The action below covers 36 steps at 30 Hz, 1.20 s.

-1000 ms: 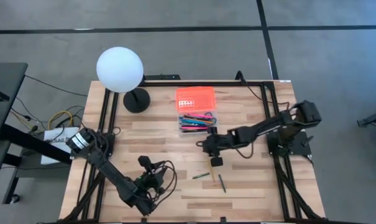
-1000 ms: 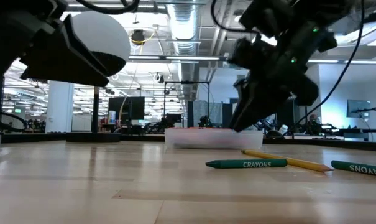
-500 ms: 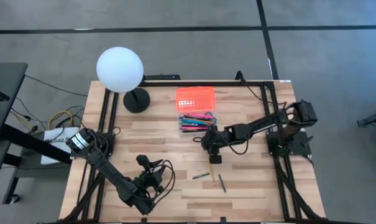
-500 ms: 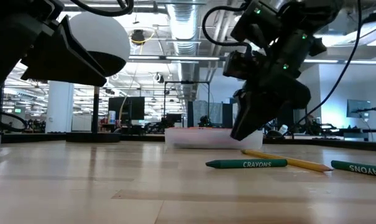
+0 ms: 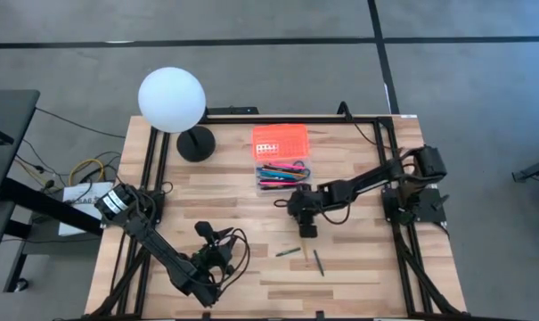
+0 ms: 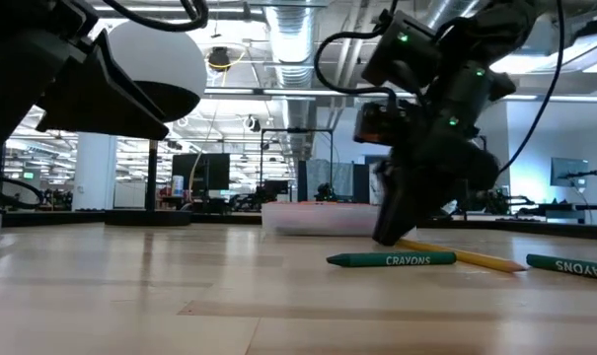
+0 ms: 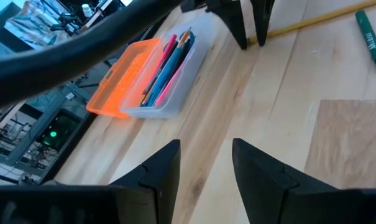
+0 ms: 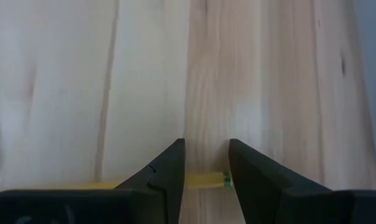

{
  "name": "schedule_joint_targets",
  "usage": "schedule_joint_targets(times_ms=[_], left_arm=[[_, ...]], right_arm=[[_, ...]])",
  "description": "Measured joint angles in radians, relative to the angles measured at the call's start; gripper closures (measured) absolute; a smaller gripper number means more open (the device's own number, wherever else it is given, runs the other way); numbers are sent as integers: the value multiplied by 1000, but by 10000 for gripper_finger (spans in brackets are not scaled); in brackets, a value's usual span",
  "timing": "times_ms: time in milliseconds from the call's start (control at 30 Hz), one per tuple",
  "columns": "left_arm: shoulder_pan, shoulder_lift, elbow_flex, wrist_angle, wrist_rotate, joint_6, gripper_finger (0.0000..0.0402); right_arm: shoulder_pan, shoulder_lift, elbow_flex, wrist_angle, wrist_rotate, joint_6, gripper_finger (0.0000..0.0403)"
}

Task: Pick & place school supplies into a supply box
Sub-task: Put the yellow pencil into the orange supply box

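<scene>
The supply box has a clear base point(image 5: 282, 175) holding several pens, with its orange lid point(image 5: 281, 139) open behind it; it also shows in the left wrist view point(image 7: 156, 74). A yellow pencil point(image 6: 466, 256) and two green crayons point(image 5: 289, 252) point(image 5: 318, 261) lie flat on the table. My right gripper point(image 5: 306, 228) point(image 6: 395, 235) is open and points down at the pencil's far end point(image 8: 209, 180), which shows low between its fingers. My left gripper point(image 7: 206, 168) is open and hovers near the table's near-left part point(image 5: 214, 237). My right gripper stands open, pointing down from above, with its fingertips point(image 6: 389, 237) at table height by the yellow pencil's end point(image 8: 220, 180). I cannot tell whether the fingers touch the pencil. The pencil lies flat on the table.
A white globe lamp point(image 5: 171, 100) on a black base point(image 5: 196, 143) stands at the far left. Black frame rails point(image 5: 153, 169) run along the table's left, right and far edges. Bare wood lies between the two grippers.
My right gripper has come down toward the table and shifted slightly toward the left edge, tipping more upright, until its tips stand at the yellow pencil's far end. The pencil and crayons have stayed in place.
</scene>
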Motion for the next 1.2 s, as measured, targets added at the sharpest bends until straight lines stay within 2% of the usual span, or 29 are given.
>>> schedule_joint_targets(times_ms=[400, 900, 1200], left_arm=[[0, 0, -30, 0, -3, -40, 261], [0, 0, -30, 0, -3, -40, 261], [0, 0, -30, -1, -6, -40, 261]], right_arm=[[0, -88, -6, -264, 11, 122, 285], [14, -92, 0, -368, 10, 215, 285], [62, -149, -6, -465, 6, 311, 285]])
